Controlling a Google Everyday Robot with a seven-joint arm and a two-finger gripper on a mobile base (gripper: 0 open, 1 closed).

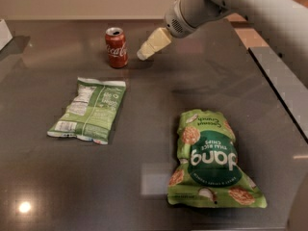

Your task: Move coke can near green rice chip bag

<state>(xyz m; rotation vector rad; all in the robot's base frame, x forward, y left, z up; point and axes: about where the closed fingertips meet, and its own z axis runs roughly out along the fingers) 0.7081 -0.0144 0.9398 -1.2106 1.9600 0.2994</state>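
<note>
The coke can, red with white script and a silver top, stands upright at the back left of the dark table. The green rice chip bag, puffy bright green with white "dang" lettering, lies at the front right. My gripper hangs from the grey arm coming in from the top right; its pale tip is just right of the can, a short gap away, above the table. It holds nothing that I can see.
A flatter pale green-and-white bag with a nutrition label lies left of centre, in front of the can. The table's right edge runs diagonally beside the arm. A white object sits at the far left edge.
</note>
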